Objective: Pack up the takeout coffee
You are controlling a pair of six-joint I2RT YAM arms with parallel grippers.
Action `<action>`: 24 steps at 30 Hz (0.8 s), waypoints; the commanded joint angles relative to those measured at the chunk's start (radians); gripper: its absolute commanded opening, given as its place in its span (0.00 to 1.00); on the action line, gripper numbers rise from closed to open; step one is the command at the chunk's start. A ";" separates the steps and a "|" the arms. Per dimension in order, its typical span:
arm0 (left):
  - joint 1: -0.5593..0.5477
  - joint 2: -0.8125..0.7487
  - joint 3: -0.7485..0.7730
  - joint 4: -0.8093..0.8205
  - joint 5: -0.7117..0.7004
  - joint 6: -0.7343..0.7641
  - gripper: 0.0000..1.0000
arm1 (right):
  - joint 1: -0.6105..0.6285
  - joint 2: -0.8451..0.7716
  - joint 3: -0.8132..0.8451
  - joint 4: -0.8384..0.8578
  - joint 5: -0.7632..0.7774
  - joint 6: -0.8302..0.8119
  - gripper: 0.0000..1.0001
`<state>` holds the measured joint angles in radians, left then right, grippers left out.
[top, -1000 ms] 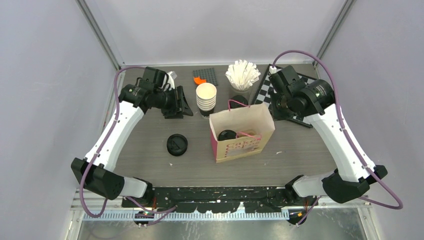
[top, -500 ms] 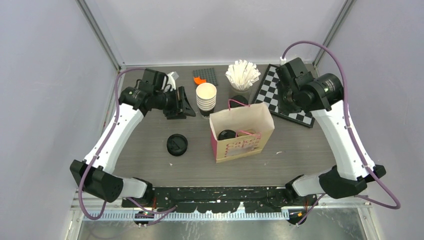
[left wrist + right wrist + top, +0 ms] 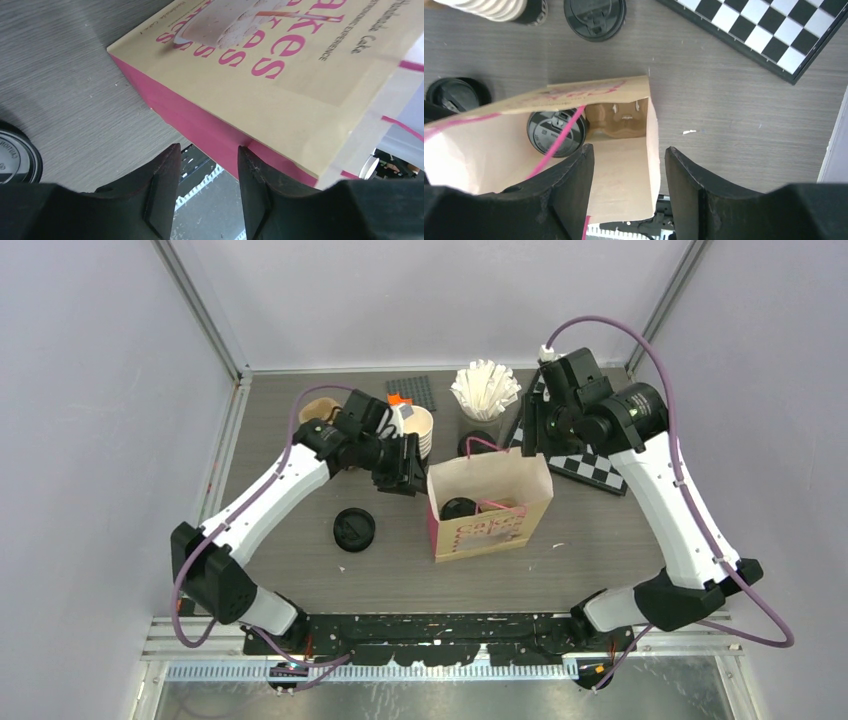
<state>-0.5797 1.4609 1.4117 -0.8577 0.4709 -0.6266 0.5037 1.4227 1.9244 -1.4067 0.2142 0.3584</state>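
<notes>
Takeout coffee (image 3: 456,508) stands inside your paper bag (image 3: 492,532), nine o'clock side; left gripper (image 3: 206,187) and right gripper (image 3: 629,187) both spread, empty.

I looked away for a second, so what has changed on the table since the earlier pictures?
The left gripper swung right from just left of the cup stack to the left side of the paper bag. The right gripper came left from over the chessboard toward the bag's mouth, open and empty. The lidded cup in the bag, the loose lid and the cup stack stayed put.
</notes>
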 commanded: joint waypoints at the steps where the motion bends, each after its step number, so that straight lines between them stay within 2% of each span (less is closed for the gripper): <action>1: -0.021 0.032 0.031 0.054 -0.001 -0.009 0.47 | -0.002 -0.059 -0.093 0.020 -0.026 -0.014 0.59; 6: -0.034 0.059 0.043 0.067 -0.001 -0.006 0.47 | -0.011 -0.083 -0.191 0.021 0.049 -0.015 0.59; 12: -0.065 0.095 0.068 0.070 0.008 -0.003 0.47 | -0.044 -0.075 -0.243 0.029 0.038 -0.028 0.56; 13: -0.069 0.097 0.071 0.073 0.009 -0.004 0.47 | -0.049 -0.074 -0.251 0.039 0.026 -0.031 0.51; 15: -0.076 0.100 0.075 0.076 0.010 -0.004 0.47 | -0.057 -0.077 -0.264 0.051 0.017 -0.036 0.28; 17: -0.077 0.098 0.082 0.069 0.009 0.000 0.47 | -0.071 -0.075 -0.252 0.023 0.047 -0.043 0.13; 20: -0.077 0.080 0.103 0.033 -0.045 0.023 0.47 | -0.117 -0.082 -0.237 -0.031 0.084 -0.064 0.06; 24: -0.064 0.067 0.153 -0.046 -0.144 0.056 0.48 | -0.188 -0.104 -0.234 -0.072 0.102 -0.099 0.04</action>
<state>-0.6544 1.5650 1.4872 -0.8490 0.4179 -0.6136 0.3717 1.3685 1.6588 -1.4265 0.2676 0.3054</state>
